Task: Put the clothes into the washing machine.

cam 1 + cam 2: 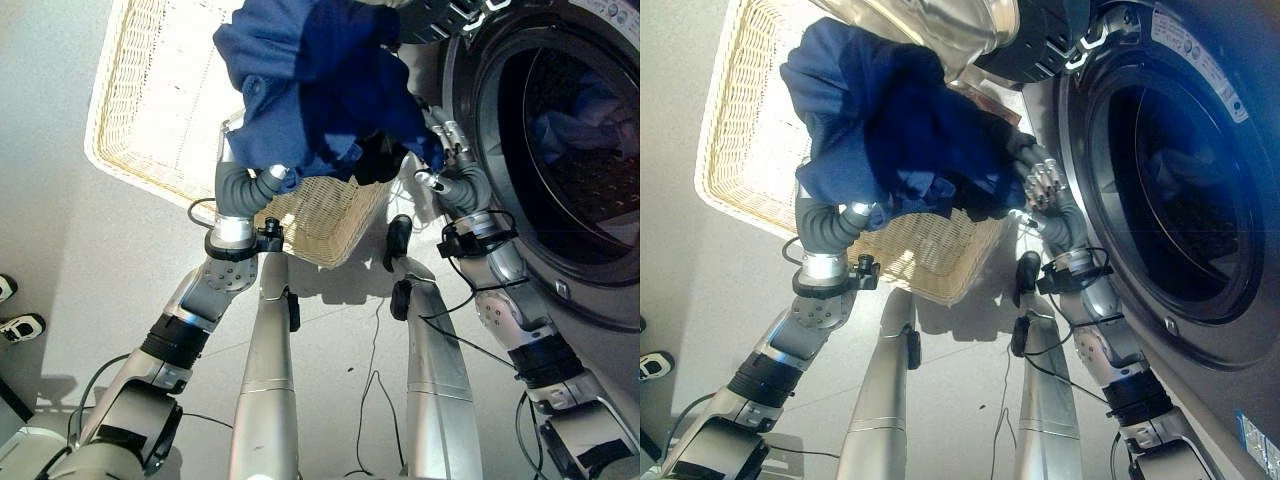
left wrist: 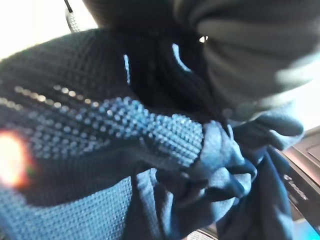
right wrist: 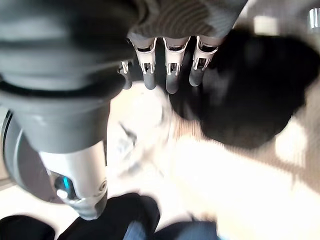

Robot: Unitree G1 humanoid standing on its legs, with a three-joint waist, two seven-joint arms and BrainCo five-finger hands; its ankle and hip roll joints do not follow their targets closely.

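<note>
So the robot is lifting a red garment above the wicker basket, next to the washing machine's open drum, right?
Not quite: the garment is dark blue, not red, as the left eye view shows. It is indeed lifted above the wicker basket, beside the washing machine.

Small dark print runs along the washing machine's (image 1: 1200, 70) pale top panel at the upper right of the right eye view; it is too fine to read; no other lettering is legible.
</note>
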